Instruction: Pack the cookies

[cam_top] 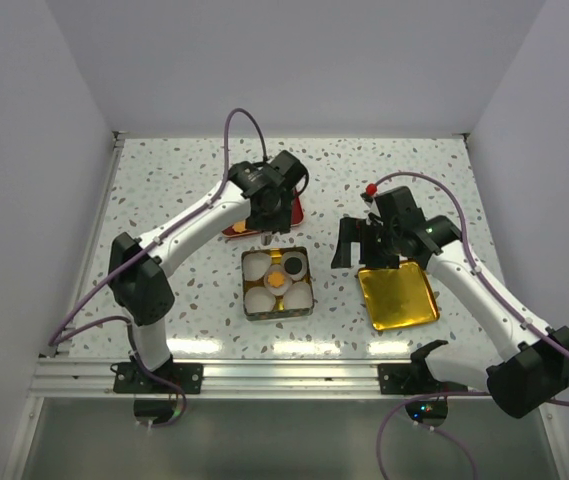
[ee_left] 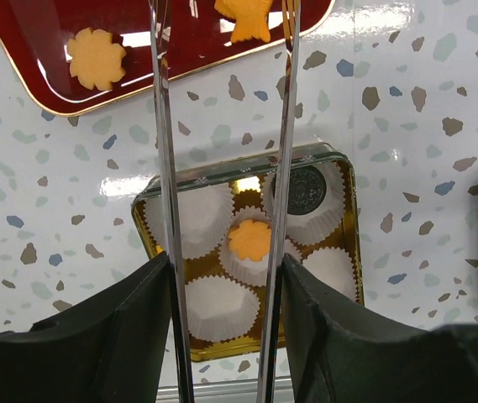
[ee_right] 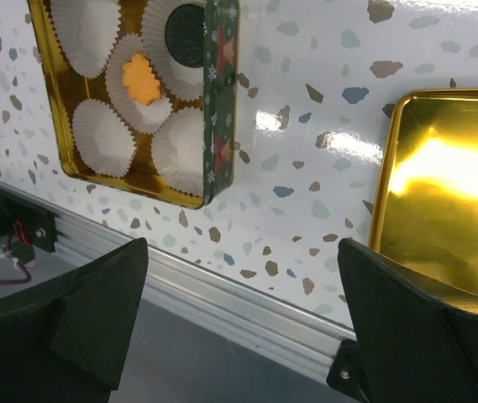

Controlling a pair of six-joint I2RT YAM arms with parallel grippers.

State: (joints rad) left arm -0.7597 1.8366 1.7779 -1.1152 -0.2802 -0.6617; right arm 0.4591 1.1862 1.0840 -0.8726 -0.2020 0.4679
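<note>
A square tin (cam_top: 246, 297) holds several white paper cups. An orange flower cookie (cam_top: 276, 281) lies in the middle cup (ee_left: 249, 240), and a dark cookie (cam_top: 293, 266) in the cup beside it (ee_left: 306, 190). Two more orange cookies lie on the red tray (ee_left: 188, 59): a flower one (ee_left: 97, 58) and one (ee_left: 251, 18) between the tips of the metal tongs (ee_left: 165, 168). My left gripper (cam_top: 269, 215) (ee_left: 225, 281) is part open, holding the tongs, above the tray's near edge. My right gripper (cam_top: 364, 245) (ee_right: 243, 252) is open and empty, between the tin (ee_right: 220, 101) and the lid.
A gold tin lid (cam_top: 397, 297) lies upside down right of the tin, also in the right wrist view (ee_right: 449, 193). The table's metal front rail (ee_right: 222, 294) runs just below the tin. White walls close in three sides.
</note>
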